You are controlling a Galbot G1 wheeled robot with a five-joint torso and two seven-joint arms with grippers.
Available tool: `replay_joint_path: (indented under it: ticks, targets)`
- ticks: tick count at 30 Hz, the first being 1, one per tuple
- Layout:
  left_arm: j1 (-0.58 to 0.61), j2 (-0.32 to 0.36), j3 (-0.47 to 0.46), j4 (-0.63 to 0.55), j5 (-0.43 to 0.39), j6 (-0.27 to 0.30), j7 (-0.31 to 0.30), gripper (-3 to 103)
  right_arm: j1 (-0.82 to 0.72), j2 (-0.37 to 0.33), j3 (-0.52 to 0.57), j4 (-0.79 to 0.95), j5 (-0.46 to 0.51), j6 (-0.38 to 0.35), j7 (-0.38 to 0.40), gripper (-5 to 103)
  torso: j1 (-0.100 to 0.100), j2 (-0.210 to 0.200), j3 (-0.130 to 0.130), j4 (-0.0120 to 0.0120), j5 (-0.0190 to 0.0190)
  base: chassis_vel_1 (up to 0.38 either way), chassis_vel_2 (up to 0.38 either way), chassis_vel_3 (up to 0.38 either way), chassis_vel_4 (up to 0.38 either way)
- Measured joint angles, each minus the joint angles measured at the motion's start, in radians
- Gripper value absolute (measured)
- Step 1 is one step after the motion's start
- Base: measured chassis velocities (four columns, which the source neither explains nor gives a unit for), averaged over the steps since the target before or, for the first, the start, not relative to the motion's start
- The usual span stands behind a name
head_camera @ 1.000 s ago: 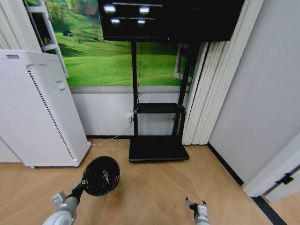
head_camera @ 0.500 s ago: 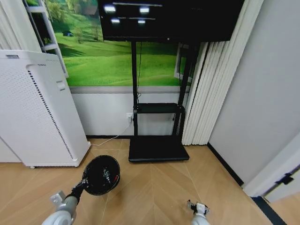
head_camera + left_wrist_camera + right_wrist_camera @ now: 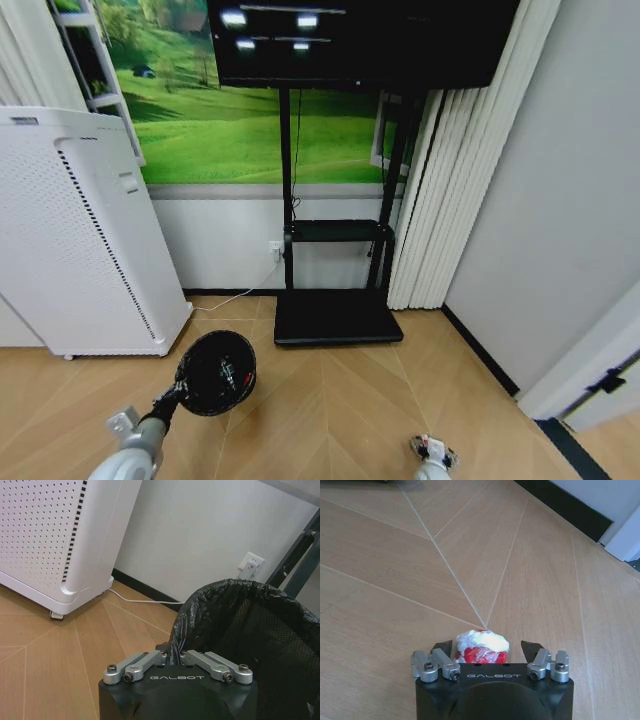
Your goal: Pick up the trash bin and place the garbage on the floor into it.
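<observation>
The trash bin (image 3: 215, 373), small, black and round with a black bag liner, hangs just above the wooden floor at the lower left. My left gripper (image 3: 178, 392) is shut on its near rim; the left wrist view shows the fingers (image 3: 150, 659) pinched on the liner edge of the bin (image 3: 250, 630). Small coloured specks show inside the bin. Low at the bottom right, my right gripper (image 3: 432, 455) is open. In the right wrist view, a red and white piece of garbage (image 3: 481, 647) lies on the floor between its spread fingers (image 3: 445, 647).
A tall white perforated appliance (image 3: 80, 230) stands at the left, with a white cable along the wall. The black screen stand's base (image 3: 335, 318) sits ahead. White curtains (image 3: 440, 200) and a grey wall close off the right side. Bare wooden floor (image 3: 395, 555) lies around the right gripper.
My right gripper has dropped lower and slightly right, down to the floor around the red and white piece. The left gripper and the bin have stayed put.
</observation>
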Motion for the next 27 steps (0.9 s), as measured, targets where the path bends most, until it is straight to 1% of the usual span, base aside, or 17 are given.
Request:
replay_joint_path:
  ticks: [2,3,5,6,9,10,11,12,14,15,18,19,20,22,23,25,27]
  targets:
    - [-0.001,0.002,0.0,0.0,-0.002,0.0,-0.001,3,0.003,0.002,-0.003,0.003,0.008,-0.001,0.001,68,0.0,0.0,0.0,0.0001,0.0002,0.0,0.0,0.0,0.0]
    - [-0.001,0.002,0.0,0.0,-0.002,0.0,-0.001,3,0.003,0.002,-0.003,0.003,0.008,-0.001,0.001,68,0.0,0.0,0.0,0.0001,0.0002,0.0,0.0,0.0,0.0]
    - [-0.001,0.002,0.0,0.002,-0.002,0.0,-0.001,3,-0.012,-0.004,-0.007,0.033,0.024,-0.013,0.006,57,0.0,0.0,0.0,0.0,0.0006,0.0,0.0,0.0,0.0]
    - [-0.001,0.002,0.0,0.002,-0.002,0.0,-0.001,3,-0.012,-0.004,-0.007,0.033,0.024,-0.013,0.006,57,0.0,0.0,0.0,0.0,0.0006,0.0,0.0,0.0,0.0]
    - [-0.002,0.002,0.0,0.006,-0.001,0.0,-0.001,3,-0.043,-0.012,0.003,0.075,0.041,-0.021,0.014,41,0.0,0.0,0.0,0.0,0.0005,0.0,0.0,0.0,0.0]
    - [-0.002,0.002,0.0,0.006,-0.001,0.0,-0.001,3,-0.043,-0.012,0.003,0.075,0.041,-0.021,0.014,41,0.0,0.0,0.0,0.0,0.0005,0.0,0.0,0.0,0.0]
    - [-0.003,0.002,0.001,0.007,-0.001,0.0,-0.001,3,-0.055,-0.014,0.01,0.093,0.049,-0.022,0.016,37,0.0,0.0,0.0,0.0,0.0005,0.0,0.0,0.0,0.0]
    - [-0.003,0.002,0.001,0.007,-0.001,0.0,-0.001,3,-0.055,-0.014,0.01,0.093,0.049,-0.022,0.016,37,0.0,0.0,0.0,0.0,0.0005,0.0,0.0,0.0,0.0]
    - [-0.005,0.004,0.004,0.007,-0.001,0.0,-0.001,3,-0.084,-0.019,0.026,0.142,0.063,-0.026,0.017,32,0.0,0.0,0.0,-0.0001,0.0005,0.0,0.0,0.0,0.0]
    - [-0.005,0.004,0.004,0.007,-0.001,0.0,-0.001,3,-0.084,-0.019,0.026,0.142,0.063,-0.026,0.017,32,0.0,0.0,0.0,-0.0001,0.0005,0.0,0.0,0.0,0.0]
    - [-0.009,0.008,0.012,0.007,-0.001,0.0,-0.003,3,-0.123,-0.03,0.049,0.243,0.087,-0.038,0.023,30,0.0,0.0,0.0,0.0,0.0004,0.0,0.0,0.0,0.0]
    - [-0.009,0.008,0.012,0.007,-0.001,0.0,-0.003,3,-0.123,-0.03,0.049,0.243,0.087,-0.038,0.023,30,0.0,0.0,0.0,0.0,0.0004,0.0,0.0,0.0,0.0]
    - [-0.011,0.011,0.015,0.007,-0.001,0.0,-0.003,3,-0.141,-0.037,0.06,0.293,0.09,-0.042,0.02,30,0.0,0.0,0.0,0.0,0.0005,0.0,0.0,0.0,0.0]
    - [-0.012,0.019,0.022,0.007,-0.001,0.0,-0.004,3,-0.187,-0.071,0.086,0.416,0.111,-0.045,-0.017,30,0.0,0.0,0.0,0.0001,0.0007,0.0,0.0,0.0,0.0]
    - [-0.012,0.019,0.022,0.007,-0.001,0.0,-0.004,3,-0.187,-0.071,0.086,0.416,0.111,-0.045,-0.017,30,0.0,0.0,0.0,0.0001,0.0007,0.0,0.0,0.0,0.0]
    - [-0.013,0.03,0.037,0.008,0.004,0.0,0.001,3,-0.263,-0.139,0.106,0.625,0.173,-0.047,-0.08,30,0.0,0.0,0.0,-0.0001,0.0003,0.0,0.0,0.0,0.0]
    - [-0.014,0.039,0.05,0.012,0.012,0.002,0.009,3,-0.324,-0.182,0.112,0.773,0.213,-0.047,-0.111,30,0.0,0.0,0.0,0.0002,-0.0005,0.0,0.0,0.0,0.0]
